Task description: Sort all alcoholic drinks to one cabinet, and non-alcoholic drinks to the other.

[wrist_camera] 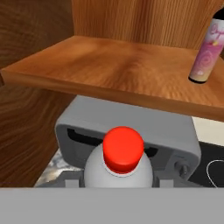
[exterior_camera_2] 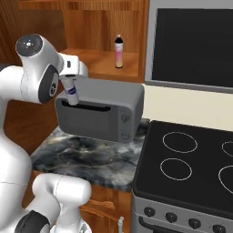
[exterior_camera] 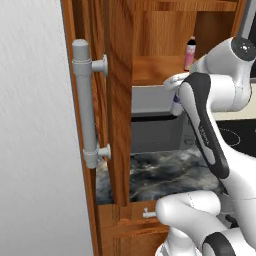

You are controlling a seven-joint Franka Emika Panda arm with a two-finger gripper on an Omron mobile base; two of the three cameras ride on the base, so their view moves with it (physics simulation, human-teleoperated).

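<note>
Left base view: I see the cabinet point(exterior_camera: 120, 100) with its door swung open toward the camera, the long grey bar handle point(exterior_camera: 85, 102) upright on the door's face. Inside, the wooden shelf point(exterior_camera: 155, 70) carries a pink bottle point(exterior_camera: 190, 52) near its far right. Below the shelf a grey toaster oven point(exterior_camera: 150, 120) sits on the marble table point(exterior_camera: 160, 172). The arm hides the pincer here.

Right base view: the pincer point(exterior_camera_2: 70, 86) points downward, just in front of the shelf's front edge and above the toaster oven's left end. It holds a white bottle point(exterior_camera_2: 71, 91) with a blue label, hanging neck-up between the fingers. The pink bottle point(exterior_camera_2: 119, 51) stands upright on the shelf, well to the right of the pincer. A black stovetop point(exterior_camera_2: 186, 164) adjoins the table's right edge.

Hand view: the white bottle's red cap point(wrist_camera: 123, 148) sits centred at the bottom, with the pincer's fingers wide apart at the bottle's body. The shelf point(wrist_camera: 118, 70) lies above and ahead; the pink bottle point(wrist_camera: 206, 50) stands at its far right corner.
</note>
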